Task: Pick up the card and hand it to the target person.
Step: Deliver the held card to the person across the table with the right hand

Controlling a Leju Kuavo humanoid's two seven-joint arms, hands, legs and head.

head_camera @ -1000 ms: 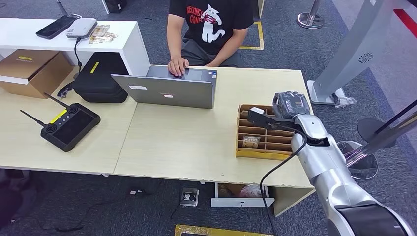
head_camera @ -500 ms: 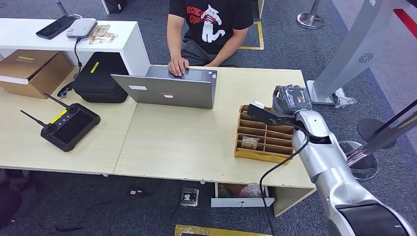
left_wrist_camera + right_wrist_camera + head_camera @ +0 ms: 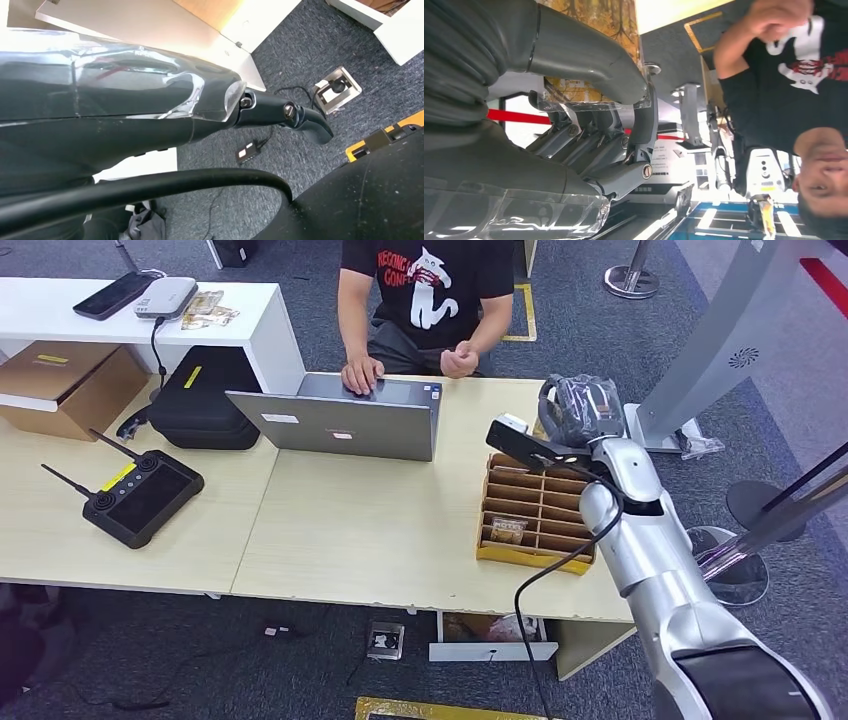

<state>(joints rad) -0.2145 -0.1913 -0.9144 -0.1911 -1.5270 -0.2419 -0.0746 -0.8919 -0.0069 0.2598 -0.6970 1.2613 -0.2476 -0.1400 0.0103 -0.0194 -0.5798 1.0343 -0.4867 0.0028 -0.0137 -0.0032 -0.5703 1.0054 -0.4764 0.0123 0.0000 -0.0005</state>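
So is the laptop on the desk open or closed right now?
Open. The laptop has its lid raised with the back facing the robot, and the person's hand rests on the keyboard side.

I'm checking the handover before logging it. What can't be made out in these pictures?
- Left hand: in the left wrist view its dark cover hides most fingers, so its state is unclear.
- Small label in the brown divided cardboard box: too small to read in the head view.
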